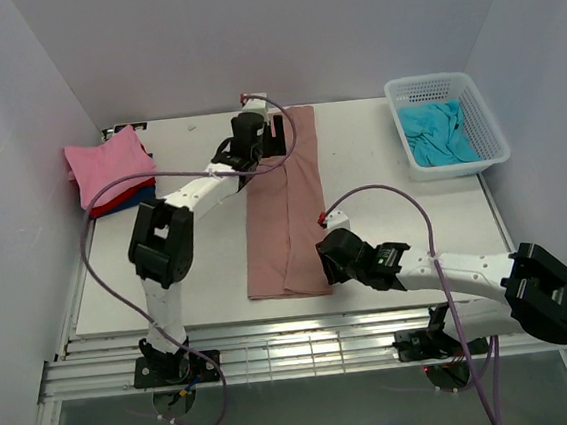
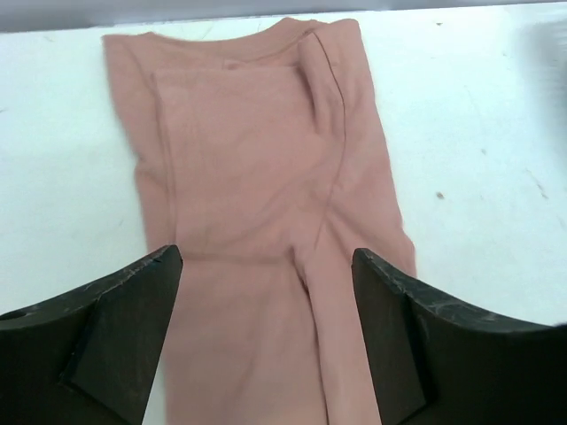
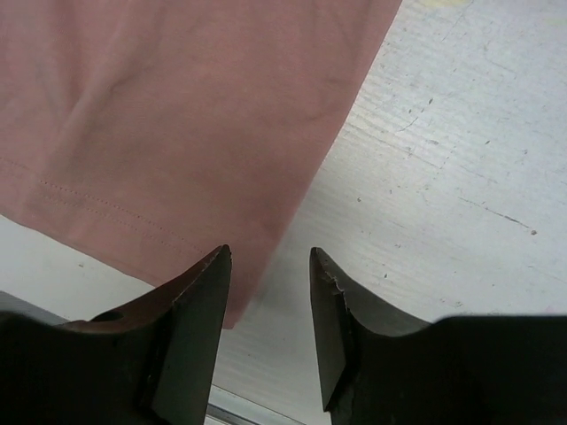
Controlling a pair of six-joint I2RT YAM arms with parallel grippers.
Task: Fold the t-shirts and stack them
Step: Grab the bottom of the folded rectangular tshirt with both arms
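The dusty rose-brown t-shirt (image 1: 285,207) lies flat in a long narrow strip down the middle of the table, sleeves folded in. My left gripper (image 1: 274,133) is open above its collar end; the left wrist view shows the cloth (image 2: 257,168) between the spread fingers. My right gripper (image 1: 325,259) is open at the shirt's near right corner; in the right wrist view the hem corner (image 3: 177,133) lies by the left finger. A folded stack with the bright pink t-shirt (image 1: 108,164) on top of red and dark blue ones sits at the far left. A turquoise t-shirt (image 1: 439,132) lies in the basket.
The white lattice basket (image 1: 491,122) stands at the far right. The table's front edge with metal rails (image 1: 305,331) runs just on the near side of my right gripper. Bare white tabletop (image 1: 389,162) lies between the shirt and the basket.
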